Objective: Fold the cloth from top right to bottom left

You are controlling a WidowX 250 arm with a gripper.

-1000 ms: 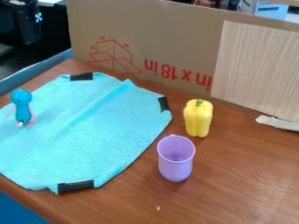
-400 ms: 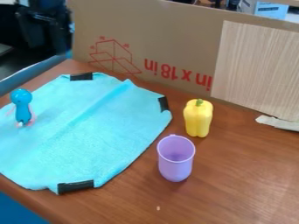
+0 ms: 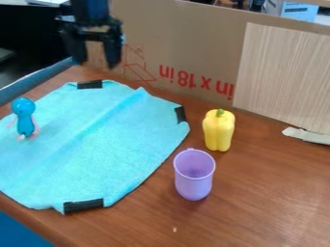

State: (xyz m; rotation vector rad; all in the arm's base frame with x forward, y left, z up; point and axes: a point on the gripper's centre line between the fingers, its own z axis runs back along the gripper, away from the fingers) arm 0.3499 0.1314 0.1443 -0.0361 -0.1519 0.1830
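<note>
- The blue cloth (image 3: 97, 149) lies spread on the left part of the table (image 3: 258, 202)
- The purple cup (image 3: 193, 185) stands to the right of it
- Behind this cup is the yellow pepper (image 3: 219, 130)
- The blue toy (image 3: 24, 120) is at the left, on the cloth
- Far left, the gripper (image 3: 95, 61) hangs, its two fingers are apart

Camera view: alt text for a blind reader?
A light-blue fabric cloth lies spread on a brown wooden table, with a blue-and-pink toy figure on its left part. The black two-finger tool hangs open at the upper left. Right of the cloth stand a yellow toy bell pepper and a purple plastic cup.
</note>
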